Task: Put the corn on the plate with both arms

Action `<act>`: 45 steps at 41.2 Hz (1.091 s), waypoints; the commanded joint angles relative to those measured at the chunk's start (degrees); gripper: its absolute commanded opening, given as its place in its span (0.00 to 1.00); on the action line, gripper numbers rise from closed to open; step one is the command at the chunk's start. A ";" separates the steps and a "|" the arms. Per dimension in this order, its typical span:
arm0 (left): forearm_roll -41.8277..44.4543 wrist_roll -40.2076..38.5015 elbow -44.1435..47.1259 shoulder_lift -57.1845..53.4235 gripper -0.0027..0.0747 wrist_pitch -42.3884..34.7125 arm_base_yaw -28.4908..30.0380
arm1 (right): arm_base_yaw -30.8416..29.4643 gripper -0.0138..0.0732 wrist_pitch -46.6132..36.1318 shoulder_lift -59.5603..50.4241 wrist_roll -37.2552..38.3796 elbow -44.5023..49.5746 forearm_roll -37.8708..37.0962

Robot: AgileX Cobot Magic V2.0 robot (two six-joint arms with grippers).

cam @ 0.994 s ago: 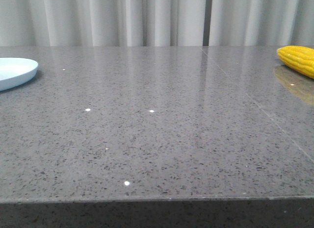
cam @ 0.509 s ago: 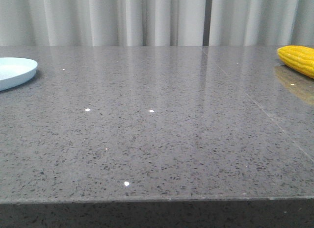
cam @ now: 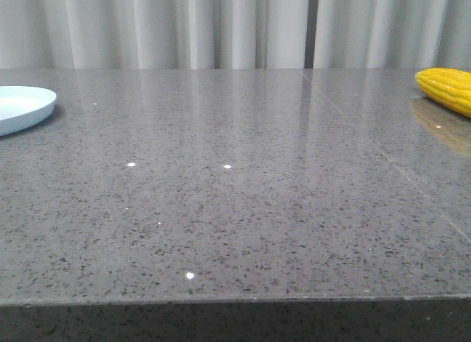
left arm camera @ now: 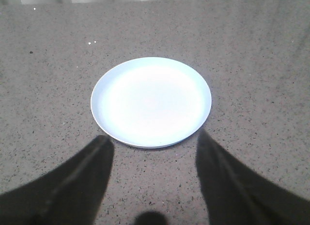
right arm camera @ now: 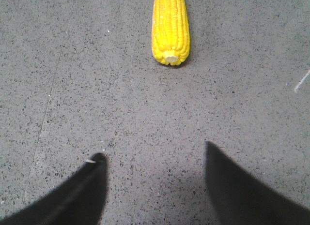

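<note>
The corn (cam: 447, 88) lies on the grey speckled table at the far right edge of the front view, partly cut off. In the right wrist view the corn (right arm camera: 170, 26) points its pale stub toward my right gripper (right arm camera: 154, 152), which is open and empty, well short of the cob. The plate (cam: 20, 108) sits at the far left, half out of the front view. In the left wrist view the whole plate (left arm camera: 151, 102) lies empty just beyond my left gripper (left arm camera: 154, 138), which is open with only table between its dark fingers. Neither arm shows in the front view.
The grey speckled tabletop (cam: 235, 195) stretches between plate and corn, with a thin seam (cam: 383, 158) running diagonally on the right. White curtains (cam: 221, 26) hang behind the far edge. The near table edge (cam: 235, 301) crosses the front view low down.
</note>
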 commanded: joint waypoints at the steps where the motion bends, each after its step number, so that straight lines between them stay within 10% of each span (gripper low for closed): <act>1: -0.09 -0.31 -2.85 2.53 0.73 -0.62 -0.45 | -0.24 0.84 -3.30 0.49 -0.88 -1.87 -0.55; 19: 3.94 -0.31 -15.69 25.15 0.72 13.13 0.89 | -0.24 0.84 -3.15 0.49 -0.88 -1.87 -0.55; 45: -17.12 13.21 -31.18 52.82 0.72 11.27 16.81 | -0.24 0.84 -2.97 0.49 -0.88 -1.87 -0.55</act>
